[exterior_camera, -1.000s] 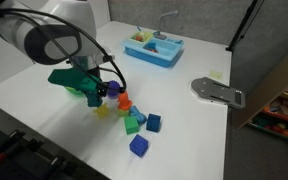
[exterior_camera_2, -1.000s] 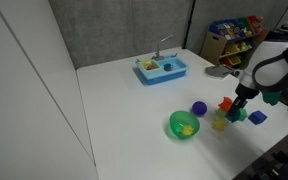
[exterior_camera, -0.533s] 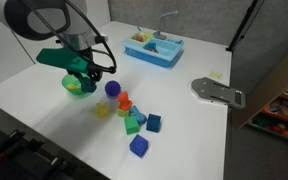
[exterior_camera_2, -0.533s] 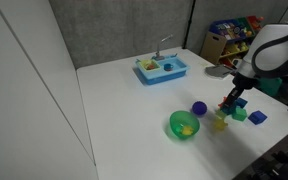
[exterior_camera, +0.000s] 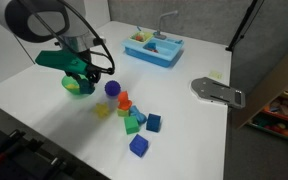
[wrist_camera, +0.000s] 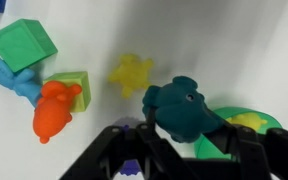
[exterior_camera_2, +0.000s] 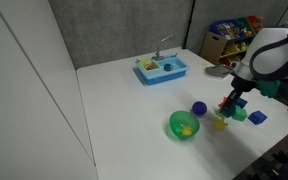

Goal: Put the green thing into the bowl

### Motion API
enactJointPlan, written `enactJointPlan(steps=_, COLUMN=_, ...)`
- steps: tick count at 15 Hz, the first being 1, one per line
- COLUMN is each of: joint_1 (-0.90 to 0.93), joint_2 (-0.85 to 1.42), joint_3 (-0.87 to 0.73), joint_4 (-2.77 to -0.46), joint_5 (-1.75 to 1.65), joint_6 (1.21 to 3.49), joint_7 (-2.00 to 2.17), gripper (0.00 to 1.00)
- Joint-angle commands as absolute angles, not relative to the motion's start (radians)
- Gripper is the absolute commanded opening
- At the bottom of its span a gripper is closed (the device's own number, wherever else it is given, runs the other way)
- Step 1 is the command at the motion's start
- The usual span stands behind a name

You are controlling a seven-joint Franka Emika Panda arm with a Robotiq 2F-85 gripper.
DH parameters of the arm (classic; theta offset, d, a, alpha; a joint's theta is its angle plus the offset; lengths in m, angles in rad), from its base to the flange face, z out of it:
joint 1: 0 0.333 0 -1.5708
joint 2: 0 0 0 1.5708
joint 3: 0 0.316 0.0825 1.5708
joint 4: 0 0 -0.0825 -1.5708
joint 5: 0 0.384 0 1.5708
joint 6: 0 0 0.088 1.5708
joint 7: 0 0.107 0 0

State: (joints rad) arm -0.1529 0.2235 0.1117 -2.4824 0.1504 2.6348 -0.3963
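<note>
Tool [wrist_camera: 182, 136] carried one green thing [wrist_camera: 183, 104] near bowl [wrist_camera: 231, 107].

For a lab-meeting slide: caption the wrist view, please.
Fingers grip the teal-green toy by the green bowl, with a yellow star, orange figure and light-green cube on the table.

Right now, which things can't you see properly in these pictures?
- Small round bright green plastic bowl: wrist view, mostly behind the dark teal-green toy and pincer.
- Yellow piece inside the bowl: too small to name in an exterior view.
- Blue rectangular toy sink tray: contents too small in an exterior view.
</note>
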Motion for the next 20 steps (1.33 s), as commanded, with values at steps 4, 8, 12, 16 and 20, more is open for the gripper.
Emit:
enactJointPlan(steps=4, joint_1=-0.048, joint_2=0.267, joint_3=0.129, joint_4=-2.407, joint_5=0.126, joint_6=2.615, joint_7=-0.372, gripper=0.23)
enactJointPlan(steps=8, joint_1=-0.002, joint_2=0.33, joint_3=0.145, joint_4=-2.32, joint_5=0.119, joint_6=2.609, joint_7=-0.368, gripper=0.23)
enactJointPlan(steps=12, joint_1=0.011, joint_2=0.424, joint_3=0.169, joint_4=-2.214, joint_5=0.127, joint_6=2.598, joint_7=-0.372, gripper=0.23)
enactJointPlan(steps=16, joint_1=0.028, joint_2=0.52, joint_3=0.18, joint_4=-2.128, joint_5=0.111, joint_6=2.603, joint_7=-0.354, gripper=0.23)
enactJointPlan(steps=20, joint_1=0.054, joint_2=0.599, joint_3=0.169, joint_4=-2.077, joint_5=0.069, joint_6=2.615, joint_7=-0.321, gripper=0.23)
